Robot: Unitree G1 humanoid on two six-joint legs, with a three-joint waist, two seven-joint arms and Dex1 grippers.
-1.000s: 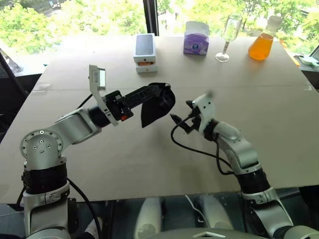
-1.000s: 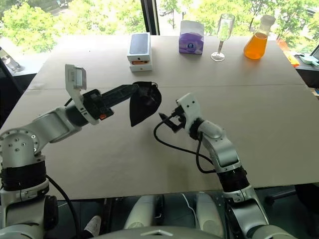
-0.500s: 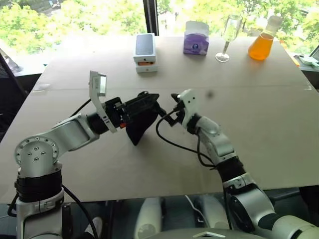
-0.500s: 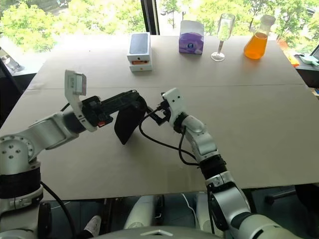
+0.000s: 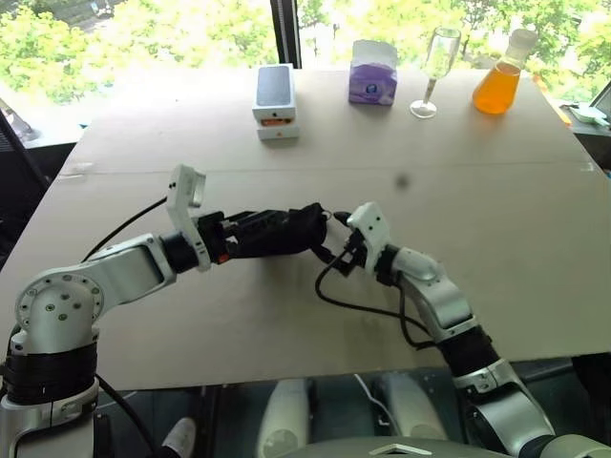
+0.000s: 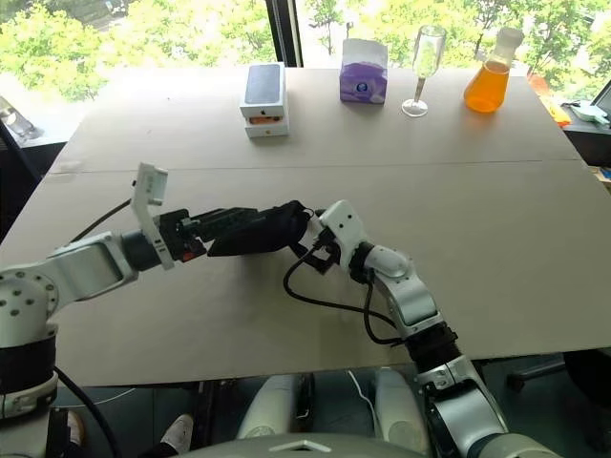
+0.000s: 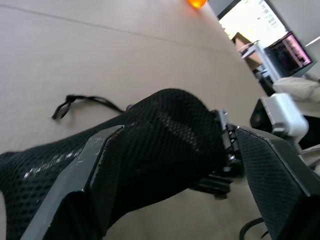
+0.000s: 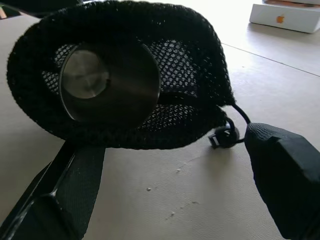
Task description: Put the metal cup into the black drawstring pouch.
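My left hand (image 7: 170,165) grips the black drawstring pouch (image 6: 258,230) above the surface (image 6: 496,219); the metal cup (image 8: 107,82) sits inside its mouth. My right hand (image 8: 165,200), wide and empty, is at the pouch's 3 o'clock. I'd release gently, keeping the mouth level.

Both arms reach inward over the table until their tips nearly meet. The left gripper (image 5: 304,227) points almost level toward the right, its fingers (image 7: 95,165) clamped around the black drawstring pouch (image 6: 263,229). The right gripper (image 5: 336,246) faces it (jaws spread wide, empty), wrist bent leftward.
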